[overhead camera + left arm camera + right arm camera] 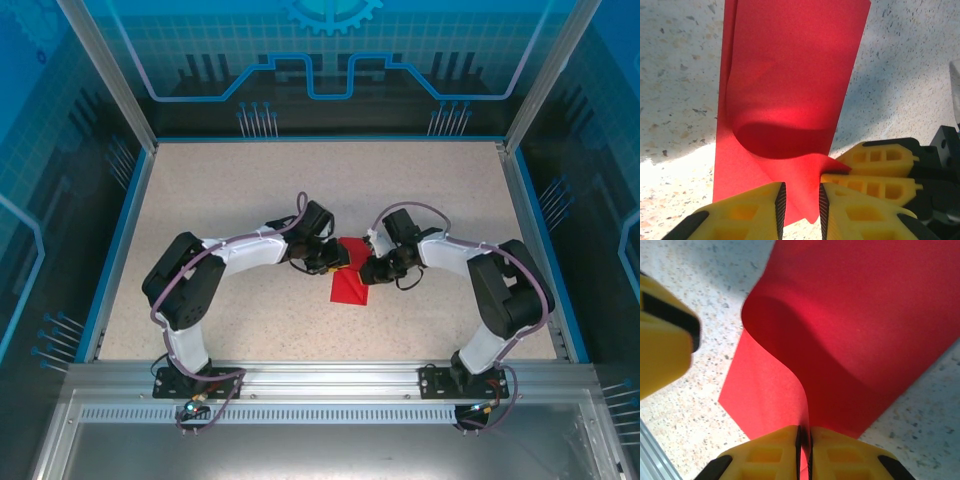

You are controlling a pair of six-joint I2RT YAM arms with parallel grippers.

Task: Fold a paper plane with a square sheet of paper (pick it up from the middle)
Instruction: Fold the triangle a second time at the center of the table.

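Step in hand, as I judge it: securing a two-handed hold on the sheet at mid-bench so that a fold can be set.

Left gripper (pixel 801 195): the fingers (pixel 760 210) stand a little apart, with a low corner of the square sheet of paper (pixel 790 75) hanging in the gap. The gap is wider than the paper, so there is no pinch here yet.

Sheet: bright red, at the middle of the bench (pixel 220 200) between the two arms. One part lies flat on the speckled surface. The rest rises and curls over in a soft loop with no sharp crease in it. No plane shape yet, so the task looks to be early.

Right gripper (pixel 805 437): the fingers are closed tight on the raised edge of the sheet, and the paper sweeps up into them in a smooth curve. The left wrist view shows them just beside the left fingers, pinching the same lifted part.

Notes for doing it well:
- Close the left fingers squarely on the corner, with enough paper inside the pads that it cannot slip out.
- Hold the right pinch firm and steady while that happens.
- Do not draw the two hands apart, since thin paper held at close points may tear or buckle.
- Line up the edges before the loop is flattened, and press the crease only once they match.
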